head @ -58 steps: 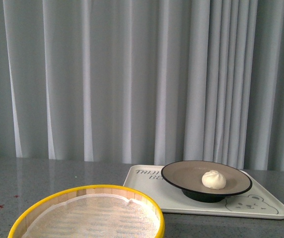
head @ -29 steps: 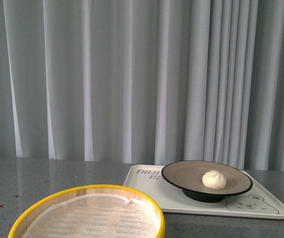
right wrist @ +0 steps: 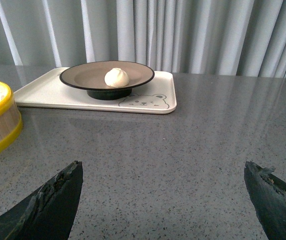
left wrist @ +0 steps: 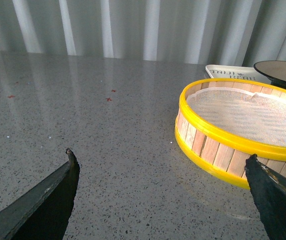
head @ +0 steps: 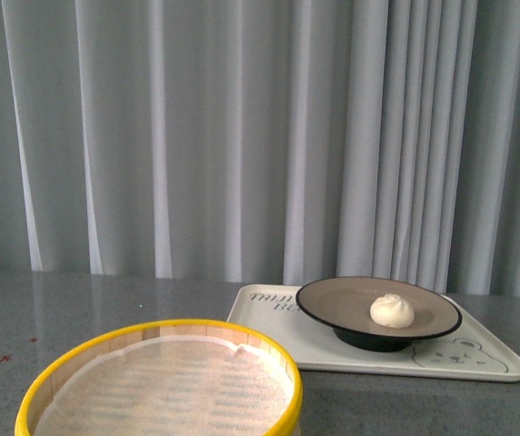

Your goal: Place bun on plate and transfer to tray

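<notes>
A: Right, the bun (head: 392, 311) sits on the plate (head: 333, 306), a little right of its middle, and the plate stands on the tray (head: 492, 368), near the tray's middle.

B: And the hands? From the front I see neither arm.

A: Only the wrist cameras catch them. The left gripper (left wrist: 163, 192) is spread wide, its two dark fingertips (left wrist: 63, 187) far apart, nothing between them but bare grey table (left wrist: 83, 125).

B: What's near it?

A: The steamer basket (left wrist: 218, 150), yellow rim, white cloth inside. One fingertip shows right in front of its wooden wall; whether it touches, I can't tell.

B: The right one?

A: The right gripper (right wrist: 165, 192) is wide open too, empty, hanging over the table, well apart from the tray.

B: Anything on the tray besides the plate?

A: Dark lettering on one corner, partly hidden behind the plate, and a bear face drawn at the near corner. A pale curtain (head: 242, 136) hangs behind it all.
</notes>
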Robot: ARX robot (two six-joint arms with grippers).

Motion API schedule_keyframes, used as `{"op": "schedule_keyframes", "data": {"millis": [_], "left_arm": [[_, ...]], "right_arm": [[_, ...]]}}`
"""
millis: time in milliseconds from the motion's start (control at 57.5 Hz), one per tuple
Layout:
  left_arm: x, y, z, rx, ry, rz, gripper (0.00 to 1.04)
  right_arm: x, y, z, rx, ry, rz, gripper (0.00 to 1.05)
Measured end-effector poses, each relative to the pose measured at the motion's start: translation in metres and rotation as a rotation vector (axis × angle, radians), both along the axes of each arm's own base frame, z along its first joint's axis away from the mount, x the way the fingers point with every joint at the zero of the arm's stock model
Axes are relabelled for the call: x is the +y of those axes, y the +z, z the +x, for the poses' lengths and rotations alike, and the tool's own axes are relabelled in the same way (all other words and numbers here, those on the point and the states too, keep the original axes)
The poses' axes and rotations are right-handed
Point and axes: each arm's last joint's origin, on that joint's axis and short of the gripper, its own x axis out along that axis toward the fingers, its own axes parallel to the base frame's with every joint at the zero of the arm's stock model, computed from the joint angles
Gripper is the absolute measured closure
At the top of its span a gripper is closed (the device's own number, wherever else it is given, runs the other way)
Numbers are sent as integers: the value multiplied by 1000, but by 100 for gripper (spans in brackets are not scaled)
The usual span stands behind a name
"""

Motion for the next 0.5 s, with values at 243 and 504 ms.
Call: {"op": "schedule_keyframes", "data": {"millis": [243, 504], "left_arm": [[0, 0, 0, 0, 0, 0, 7], [0, 0, 0, 0, 0, 0, 7]], "right_arm": [[0, 0, 0, 0, 0, 0, 9], [0, 0, 0, 0, 0, 0, 9]]}}
